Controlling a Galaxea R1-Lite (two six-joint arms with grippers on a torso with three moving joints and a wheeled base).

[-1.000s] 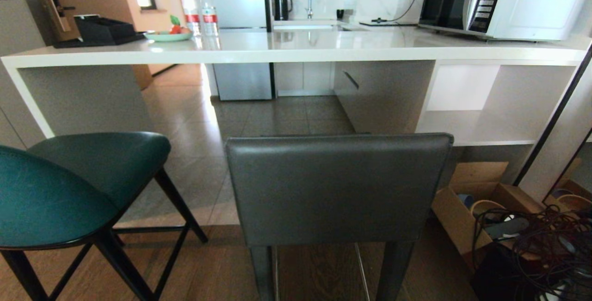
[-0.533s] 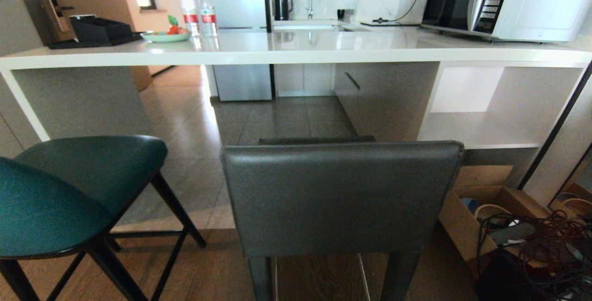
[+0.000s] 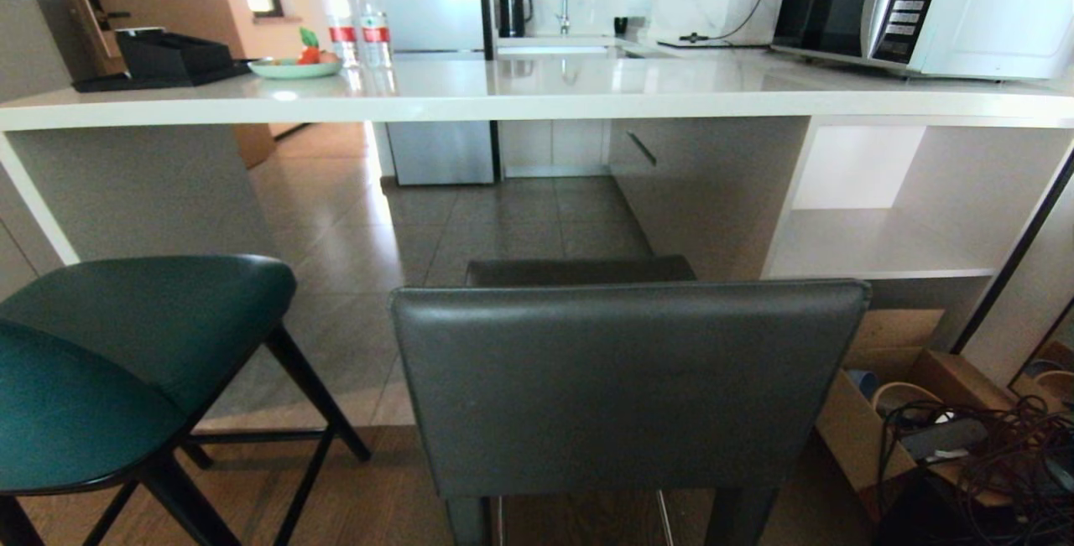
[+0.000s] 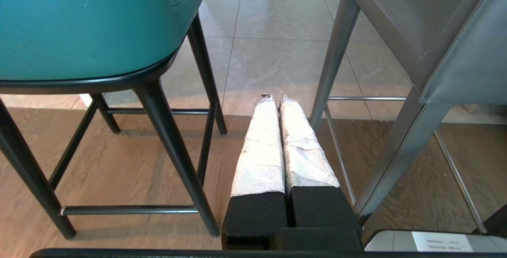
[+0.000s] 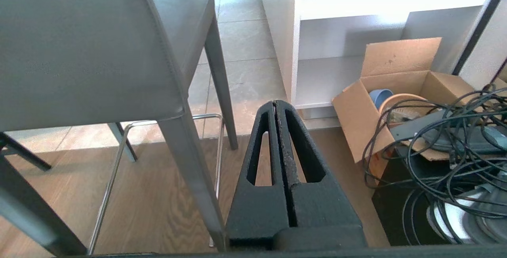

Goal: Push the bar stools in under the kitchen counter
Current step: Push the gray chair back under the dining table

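The dark-grey bar stool [image 3: 625,382] stands right before me, its boxy back toward me and its seat short of the white kitchen counter [image 3: 537,97]. The teal bar stool [image 3: 126,353] with thin black legs stands to its left, also out from the counter. Neither arm shows in the head view. My left gripper [image 4: 276,98] hangs low between the two stools, shut with nothing in it, beside the grey stool's leg [image 4: 334,52]. My right gripper [image 5: 275,103] is shut and empty, low at the right of the grey stool [image 5: 83,48].
An open cardboard box [image 3: 889,387] and a tangle of black cables [image 3: 982,462] lie on the floor at the right, below a white shelf [image 3: 881,244]. A microwave [image 3: 923,5], bottles [image 3: 361,22], a plate [image 3: 294,68] and a black tray [image 3: 164,59] sit on the counter.
The whole head view has shifted: the grey stool's back looms larger and lower and more of its seat shows. The camera has come closer to the stool and counter.
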